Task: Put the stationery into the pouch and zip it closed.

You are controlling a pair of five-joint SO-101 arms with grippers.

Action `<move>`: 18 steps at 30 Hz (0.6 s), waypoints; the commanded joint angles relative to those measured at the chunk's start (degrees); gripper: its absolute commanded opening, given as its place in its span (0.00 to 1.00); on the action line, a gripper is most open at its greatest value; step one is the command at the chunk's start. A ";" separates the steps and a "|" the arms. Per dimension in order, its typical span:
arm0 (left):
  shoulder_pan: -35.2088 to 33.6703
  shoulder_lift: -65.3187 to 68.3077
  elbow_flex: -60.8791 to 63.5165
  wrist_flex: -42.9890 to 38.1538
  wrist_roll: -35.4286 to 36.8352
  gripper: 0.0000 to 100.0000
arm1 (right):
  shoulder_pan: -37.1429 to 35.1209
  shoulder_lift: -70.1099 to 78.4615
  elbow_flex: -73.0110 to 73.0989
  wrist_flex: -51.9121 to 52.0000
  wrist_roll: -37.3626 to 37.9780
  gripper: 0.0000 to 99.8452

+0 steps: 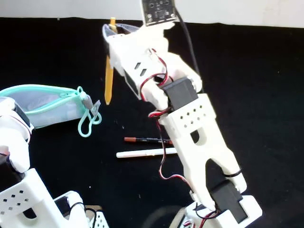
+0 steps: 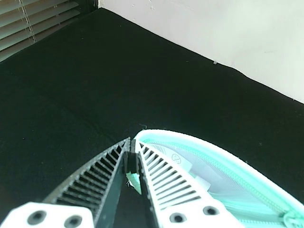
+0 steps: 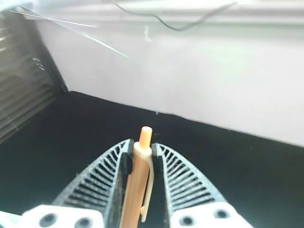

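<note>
while the two arms stand side by side at the black counter (image 1: 266, 95), the things nearest to their bases are two pens lying flat. these are a white pen (image 1: 145, 153) and, just beyond it, a red-brown pen (image 1: 142, 140). they are almost parallel and close together, but not touching. both lie to the right of the pouch (image 1: 42, 102) and a little nearer than it.

the pouch is clear with mint-green trim and lies on the counter in front of the left arm. its zipper slider (image 1: 86, 99) is at the end that faces the pens, and a mint cord loop (image 1: 88, 122) hangs from it onto the counter. the left hand (image 2: 131, 159) is closed and pinches a bit of the pouch's mint edge, at the end away from the slider.

farther off, beyond the pouch and to its right, the right hand (image 3: 142, 142) is up above the counter and grips an orange pen (image 3: 135, 190) between its jaws. in the high view this pen hangs nearly upright, tip down, with the tip just beside the slider end of the pouch. whether the tip touches the counter i cannot tell.
</note>
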State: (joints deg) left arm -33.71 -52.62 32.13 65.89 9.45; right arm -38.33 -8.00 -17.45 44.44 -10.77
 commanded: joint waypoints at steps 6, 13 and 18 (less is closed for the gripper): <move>0.40 1.71 1.98 0.35 0.53 0.01 | -3.56 -2.77 -1.45 -10.77 4.75 0.01; 0.40 2.07 1.98 0.35 0.53 0.01 | -5.14 -2.33 -5.14 -15.60 4.57 0.01; 0.40 2.07 1.98 0.35 0.53 0.01 | -7.25 -2.33 -9.27 -15.60 4.48 0.01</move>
State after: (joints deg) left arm -33.71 -52.62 32.13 65.89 9.45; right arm -44.04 -8.00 -22.90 30.11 -6.81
